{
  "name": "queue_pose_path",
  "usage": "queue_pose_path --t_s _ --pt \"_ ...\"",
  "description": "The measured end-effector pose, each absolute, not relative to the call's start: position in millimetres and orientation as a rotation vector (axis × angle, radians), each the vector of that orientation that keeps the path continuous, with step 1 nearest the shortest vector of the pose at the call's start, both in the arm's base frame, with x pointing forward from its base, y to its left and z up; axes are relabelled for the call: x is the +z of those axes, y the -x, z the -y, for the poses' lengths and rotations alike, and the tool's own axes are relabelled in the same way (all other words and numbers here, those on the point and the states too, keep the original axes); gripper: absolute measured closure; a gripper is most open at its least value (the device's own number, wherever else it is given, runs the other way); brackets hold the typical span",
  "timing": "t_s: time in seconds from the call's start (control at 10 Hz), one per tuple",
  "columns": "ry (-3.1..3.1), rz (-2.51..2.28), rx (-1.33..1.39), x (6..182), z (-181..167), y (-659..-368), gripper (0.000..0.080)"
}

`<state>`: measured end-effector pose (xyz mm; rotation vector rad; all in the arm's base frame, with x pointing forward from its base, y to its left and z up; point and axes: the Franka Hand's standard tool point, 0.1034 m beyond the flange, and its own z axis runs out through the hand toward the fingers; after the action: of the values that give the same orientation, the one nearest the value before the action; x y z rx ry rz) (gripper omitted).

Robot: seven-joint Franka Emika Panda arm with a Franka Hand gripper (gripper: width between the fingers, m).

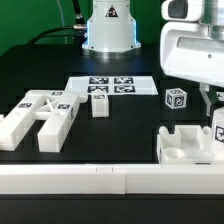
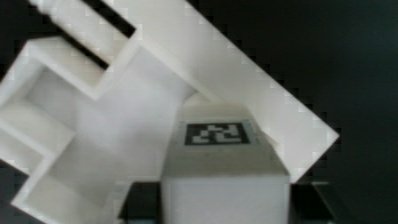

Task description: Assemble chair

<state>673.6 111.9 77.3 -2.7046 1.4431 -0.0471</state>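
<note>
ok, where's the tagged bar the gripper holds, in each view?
Exterior view: tagged bar at the exterior view's right edge, under the gripper, partly cropped.
Wrist view: tagged bar in the middle of the picture, tag facing the camera.
Shared landmark: the notched block, right beside the bar in both.

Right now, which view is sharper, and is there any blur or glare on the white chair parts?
Exterior view: fairly sharp, the H-shaped frame crisp against the black table, mild sheen on its plastic. Wrist view: out of focus, the close white chair parts wash together; only the square tag stands out, blurred.
</note>
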Motion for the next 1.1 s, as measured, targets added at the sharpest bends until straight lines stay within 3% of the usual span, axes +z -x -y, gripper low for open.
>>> queue_pose_path --t_s 0.3,0.4,0.5,0.6,0.7,1.1 --pt "2.6 -1.617 -0.039 77.4 -111.7 -673.8 0.0509" --pt "2.616 -1.592 -0.04 77.3 -112.0 -673.6 0.044" --pt "2.645 -1.544 -0.042 77.3 -112.0 -673.6 0.044" --pt "2.687 -1.47 -0.046 77.8 -111.1 -673.9 0.0239" --pt "2.763 -1.325 -0.054 78.1 -111.2 -674.1 0.0172" --pt "3.023 -0.653 -0.079 75.8 -113.7 -672.8 0.015"
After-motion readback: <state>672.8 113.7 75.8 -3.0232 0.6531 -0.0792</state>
